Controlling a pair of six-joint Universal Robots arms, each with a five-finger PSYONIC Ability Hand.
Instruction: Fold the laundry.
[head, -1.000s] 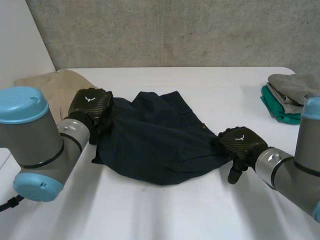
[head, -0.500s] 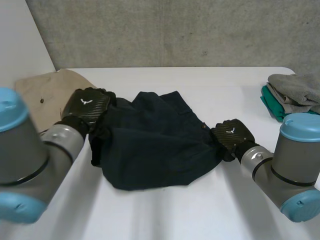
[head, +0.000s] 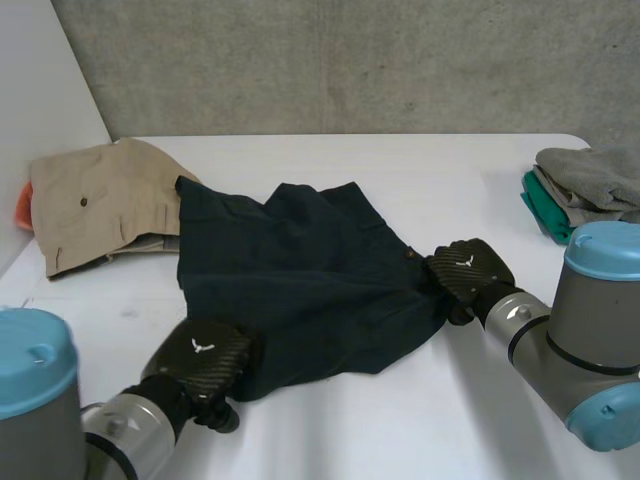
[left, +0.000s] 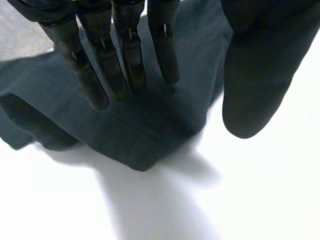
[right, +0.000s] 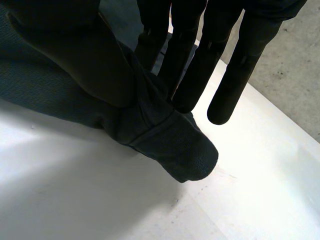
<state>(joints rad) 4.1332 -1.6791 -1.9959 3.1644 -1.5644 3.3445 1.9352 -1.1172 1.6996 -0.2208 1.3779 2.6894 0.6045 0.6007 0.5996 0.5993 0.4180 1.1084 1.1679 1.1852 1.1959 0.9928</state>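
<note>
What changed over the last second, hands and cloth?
The left hand left the far left corner of the navy garment and came toward the robot to its near left corner, fingers straight over the cloth, thumb apart. The right hand closed on the garment's right edge and pinches it between thumb and fingers. Unchanged: the beige garment and the folded stack to either side.

The left arm (head: 45, 405) reaches in low from the near left. Its left hand (head: 200, 358) is palm down at the near-left edge of the navy garment (head: 300, 265), fingers (left: 125, 55) straight and spread on the cloth, thumb (left: 257, 75) held apart. The right arm (head: 590, 330) comes from the near right. The right hand (head: 468, 272) pinches the garment's right corner between thumb (right: 75, 55) and fingers.
</note>
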